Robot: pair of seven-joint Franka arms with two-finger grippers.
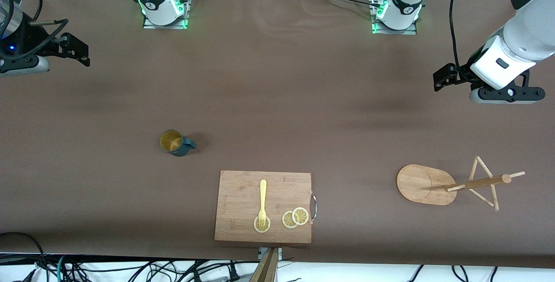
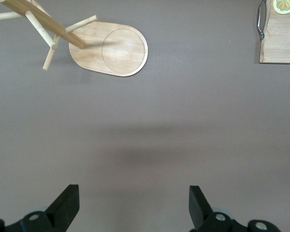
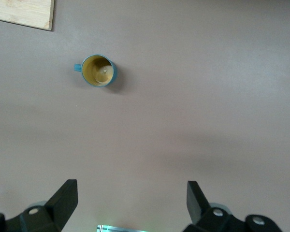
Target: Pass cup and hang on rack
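The task has not begun. The cup (image 1: pixel 175 142) stands upright on the brown bench (image 1: pixel 277 100) toward the right arm's end, untouched. The rack (image 1: pixel 451 183) stands toward the left arm's end, its pegs bare. The right hand (image 1: pixel 80 54) and left hand (image 1: pixel 442 78) both hover over bare bench — fingers spread, grasping nothing. Picking up, passing and hanging all remain. No writing is readable.
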